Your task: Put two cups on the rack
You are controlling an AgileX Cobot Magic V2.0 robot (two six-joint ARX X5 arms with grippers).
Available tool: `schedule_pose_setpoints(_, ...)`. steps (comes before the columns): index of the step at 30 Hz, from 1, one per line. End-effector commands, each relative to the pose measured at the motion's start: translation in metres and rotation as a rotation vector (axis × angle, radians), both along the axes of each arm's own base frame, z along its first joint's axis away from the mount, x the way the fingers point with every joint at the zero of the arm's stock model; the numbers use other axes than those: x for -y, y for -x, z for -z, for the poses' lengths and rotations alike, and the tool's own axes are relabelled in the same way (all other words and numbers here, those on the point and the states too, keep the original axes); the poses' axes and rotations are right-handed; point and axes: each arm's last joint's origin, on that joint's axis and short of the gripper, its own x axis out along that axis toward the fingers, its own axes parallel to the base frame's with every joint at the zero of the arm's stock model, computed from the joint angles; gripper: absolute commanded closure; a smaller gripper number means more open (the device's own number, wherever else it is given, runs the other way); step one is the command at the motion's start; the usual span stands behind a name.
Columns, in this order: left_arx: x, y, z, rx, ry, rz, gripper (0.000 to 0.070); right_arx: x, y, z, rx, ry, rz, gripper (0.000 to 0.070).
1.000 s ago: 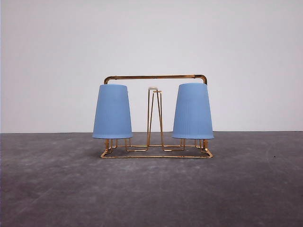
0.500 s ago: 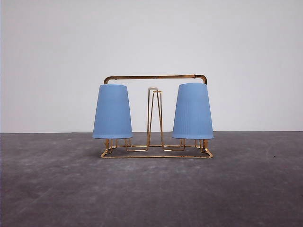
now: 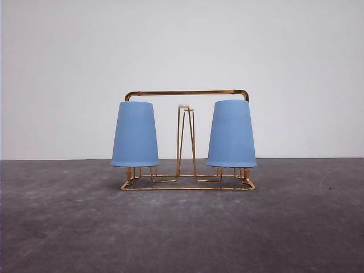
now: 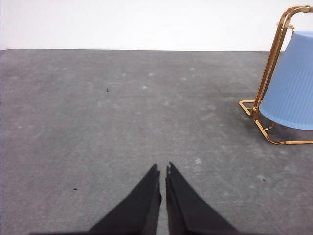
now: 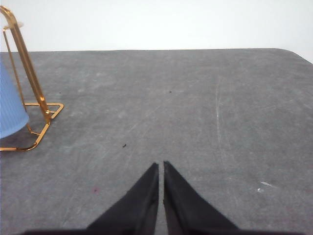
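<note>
Two cups (image 3: 135,135) (image 3: 231,134) inverted, axes vertical, on rack (image 3: 187,92) pegs.

The front view faces the rack (image 3: 187,142) level and low; both wrist views share its ends.

A plain white wall (image 3: 182,45) rises behind the mottled grey tabletop (image 3: 182,233).

Gold rack (image 3: 187,183) on grey table (image 3: 182,227)
</note>
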Motion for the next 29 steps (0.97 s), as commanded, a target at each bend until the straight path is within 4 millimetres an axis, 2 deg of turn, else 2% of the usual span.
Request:
schedule_pose_setpoints(1,0.0,-0.0008,0.004,-0.005,-0.004,-0.002,0.07,0.0003,-0.0003,-0.0002,0.007,-0.009,0.008,0.0686)
schedule_pose_setpoints(29,0.0,-0.0008,0.004,-0.005,-0.004,-0.002,0.07,0.0003,-0.0003,-0.0002,0.007,-0.009,0.007,0.0686)
